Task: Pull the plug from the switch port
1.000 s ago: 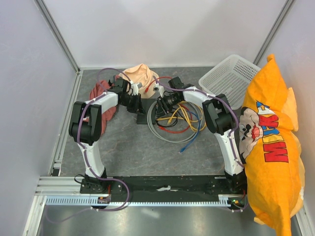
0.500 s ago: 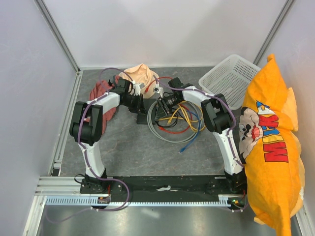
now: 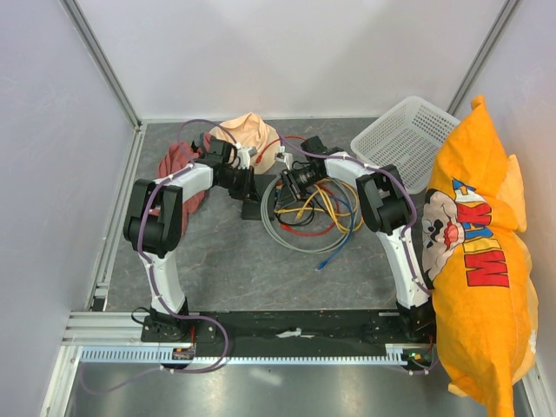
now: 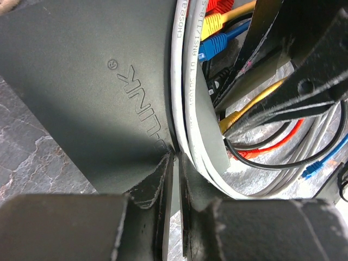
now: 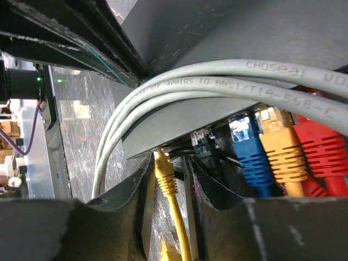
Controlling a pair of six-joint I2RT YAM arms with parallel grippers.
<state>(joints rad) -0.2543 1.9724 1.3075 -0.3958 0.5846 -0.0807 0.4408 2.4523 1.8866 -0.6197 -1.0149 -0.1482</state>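
The switch [image 4: 81, 81] is a flat black box, mostly hidden under both grippers in the top view. My left gripper [image 4: 175, 157] is shut on top of the switch; in the top view it [image 3: 246, 182] sits in front of the peach hat. A yellow plug [image 5: 165, 175] sits in the end port of the switch [image 5: 228, 32]. My right gripper [image 5: 166, 163] straddles this plug, slightly open, with a small gap at the right finger [image 5: 196, 179]. Blue [image 5: 247, 157], yellow [image 5: 280, 147] and red [image 5: 321, 152] plugs fill neighbouring ports. The right gripper [image 3: 285, 184] faces the left one.
A tangle of grey, yellow, blue and red cables [image 3: 314, 217] lies to the right of the switch; grey cable [image 5: 217, 81] drapes over it. A peach hat [image 3: 248, 135], a red cloth [image 3: 178, 161], a white basket [image 3: 404, 139] and a big orange pillow [image 3: 478, 252] stand around.
The left gripper has shifted slightly right, toward the switch. The right gripper has edged slightly back and right.
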